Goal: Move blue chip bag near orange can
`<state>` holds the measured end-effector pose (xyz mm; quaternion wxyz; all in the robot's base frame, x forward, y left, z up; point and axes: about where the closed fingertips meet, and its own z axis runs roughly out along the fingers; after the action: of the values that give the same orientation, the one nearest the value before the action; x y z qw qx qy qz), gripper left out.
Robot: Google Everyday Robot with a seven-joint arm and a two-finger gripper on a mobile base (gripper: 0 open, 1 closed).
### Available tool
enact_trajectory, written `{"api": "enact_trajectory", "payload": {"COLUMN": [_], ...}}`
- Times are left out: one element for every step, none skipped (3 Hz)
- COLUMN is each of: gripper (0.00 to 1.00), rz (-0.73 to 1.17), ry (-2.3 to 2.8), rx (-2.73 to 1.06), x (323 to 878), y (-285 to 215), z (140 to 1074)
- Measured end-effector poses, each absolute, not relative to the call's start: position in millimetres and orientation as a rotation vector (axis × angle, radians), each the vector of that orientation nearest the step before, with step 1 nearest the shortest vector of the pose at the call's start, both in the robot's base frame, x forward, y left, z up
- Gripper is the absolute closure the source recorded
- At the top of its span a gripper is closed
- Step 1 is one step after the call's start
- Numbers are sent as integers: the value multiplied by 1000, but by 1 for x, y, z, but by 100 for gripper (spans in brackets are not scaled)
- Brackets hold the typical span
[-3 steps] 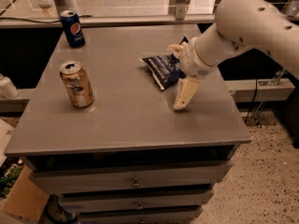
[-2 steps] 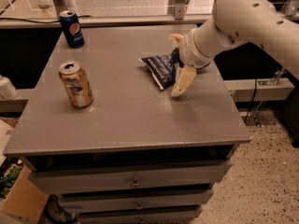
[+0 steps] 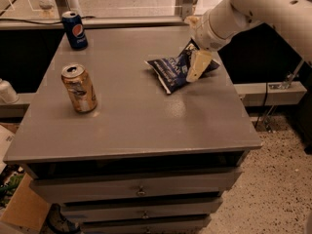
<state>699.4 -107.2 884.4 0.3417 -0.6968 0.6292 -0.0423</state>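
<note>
The blue chip bag lies on the grey table, right of the middle and toward the back. The orange can stands upright near the table's left edge, well apart from the bag. My gripper is at the bag's right end, on the white arm coming in from the upper right. It is open: the near finger lies over the bag's right part and the far finger is behind the bag. The bag's right end is partly hidden by the gripper.
A blue Pepsi can stands at the table's back left corner. The table has drawers below its front edge. A cardboard box sits on the floor at the lower left. A rail and window frame run behind the table.
My gripper has moved back and slightly right, from beside the bag's front right to over its right end. The bag and both cans have stayed in place.
</note>
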Motion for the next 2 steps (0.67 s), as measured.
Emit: {"api": "enact_trajectory", "payload": {"gripper": [0, 5], "rz": [-113, -79], "ry": [1661, 1679], "rx": [-1858, -1913], "x": [703, 698], "y": [-109, -102], "z": [882, 870]}}
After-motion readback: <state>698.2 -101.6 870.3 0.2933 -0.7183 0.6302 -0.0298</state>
